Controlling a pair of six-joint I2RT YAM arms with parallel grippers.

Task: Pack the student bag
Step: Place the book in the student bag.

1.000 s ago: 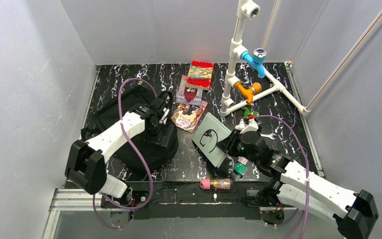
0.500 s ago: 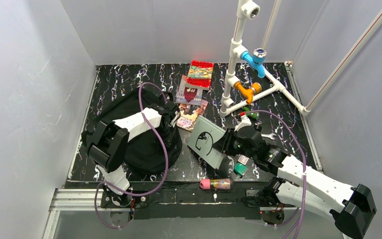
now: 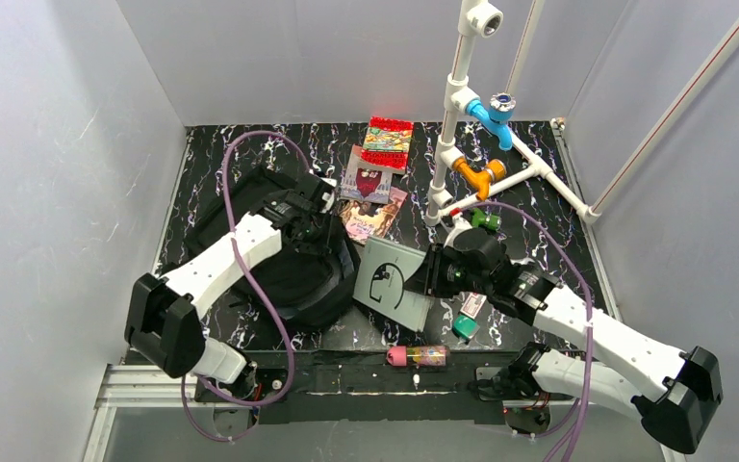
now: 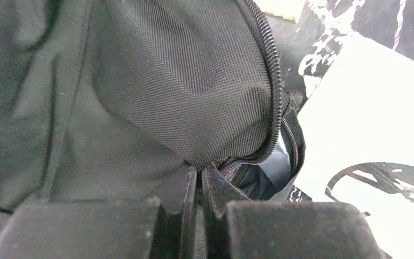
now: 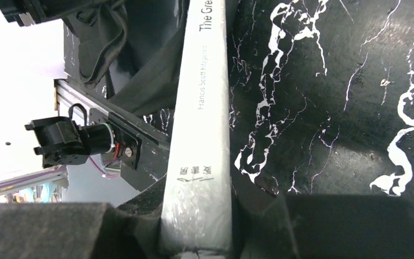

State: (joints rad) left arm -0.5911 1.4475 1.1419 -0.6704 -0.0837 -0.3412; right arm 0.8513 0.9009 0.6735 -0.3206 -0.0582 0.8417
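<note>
The student bag [image 3: 284, 274] lies on the left of the table [image 3: 214, 154], zipper partly open. The left hand [image 4: 199, 182] is clenched on its fabric beside the zipper. The right hand [image 3: 433, 273] grasps a grey book [image 3: 390, 285] just right of the bag.

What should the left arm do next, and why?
Probably lift the left pincer a little to widen the mouth of the student bag: the pincer is shut on fabric by the zipper, the opening is only a slit, and the right pincer holds the grey book beside it.
</note>
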